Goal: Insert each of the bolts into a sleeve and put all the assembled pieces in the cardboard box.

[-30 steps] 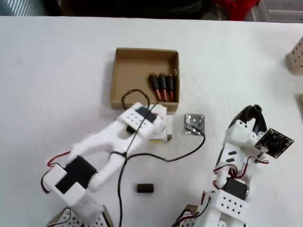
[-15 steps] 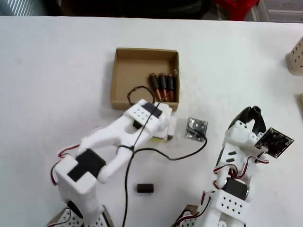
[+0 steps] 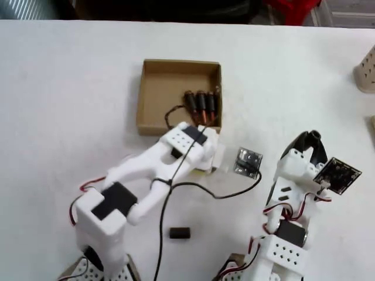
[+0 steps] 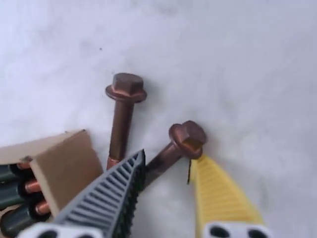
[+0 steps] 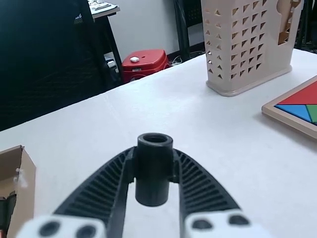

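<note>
Two copper bolts lie on the white table just off the cardboard box's corner [image 4: 64, 168]. My left gripper [image 4: 166, 159] is open, its grey and yellow fingers straddling the shank of the nearer bolt [image 4: 186, 139]. The other bolt [image 4: 124, 111] lies beside it. In the high view the left arm [image 3: 187, 145] covers that spot by the cardboard box [image 3: 167, 93], which holds three assembled pieces [image 3: 201, 105]. My right gripper [image 5: 153, 153] is shut on an upright black sleeve [image 5: 153, 171], held above the table at the right [image 3: 310, 143].
A spare black sleeve [image 3: 179, 233] lies near the front between the arms. A beige perforated basket [image 5: 247, 44] and a wooden puzzle board [image 5: 297, 109] stand at the far right. A black cable [image 3: 217, 196] loops from the left arm across the middle.
The left arm has swung to the right along the box's near side. The right arm has stayed still with its sleeve.
</note>
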Controlling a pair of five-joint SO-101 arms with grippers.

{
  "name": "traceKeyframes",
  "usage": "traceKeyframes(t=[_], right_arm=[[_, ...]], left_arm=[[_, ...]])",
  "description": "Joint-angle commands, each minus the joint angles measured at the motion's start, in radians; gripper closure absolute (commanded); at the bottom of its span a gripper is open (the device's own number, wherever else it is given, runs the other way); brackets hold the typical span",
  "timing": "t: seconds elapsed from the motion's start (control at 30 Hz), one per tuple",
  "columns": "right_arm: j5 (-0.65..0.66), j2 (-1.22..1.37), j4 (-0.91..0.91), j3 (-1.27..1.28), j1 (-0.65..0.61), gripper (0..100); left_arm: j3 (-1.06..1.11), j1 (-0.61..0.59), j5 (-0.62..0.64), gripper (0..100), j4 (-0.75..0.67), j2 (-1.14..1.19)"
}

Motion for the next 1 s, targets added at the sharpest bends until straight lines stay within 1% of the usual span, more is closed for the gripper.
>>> traceKeyframes(t=[0.0,0.17,0.3,0.37,0.4,0.6,0.7,0.87,0.97], right_arm=[[-0.003,-0.013,0.004,0.008,-0.012,98.1],[-0.003,-0.013,0.004,0.008,-0.012,98.1],[-0.003,-0.013,0.004,0.008,-0.010,98.1],[-0.003,-0.013,0.004,0.008,-0.010,98.1],[-0.003,-0.013,0.004,0.008,-0.010,98.1],[-0.003,-0.013,0.004,0.008,-0.008,98.1],[-0.003,-0.013,0.004,0.008,-0.008,98.1],[-0.003,-0.013,0.004,0.008,-0.008,98.1],[-0.003,-0.013,0.004,0.008,-0.008,98.1]], left_arm=[[-0.178,0.024,-0.028,85,0.144,0.091],[-0.344,0.030,-0.060,95,0.293,0.197],[-0.397,0.019,-0.057,98,0.341,0.226],[-0.394,0.004,-0.048,98,0.354,0.219],[-0.394,-0.002,-0.021,98,0.359,0.214],[-0.385,-0.050,0.241,98,0.361,0.209],[-0.387,-0.068,0.359,98,0.407,0.208],[-0.385,-0.085,0.489,98,0.494,0.208],[-0.385,-0.116,0.555,98,0.508,0.208]])
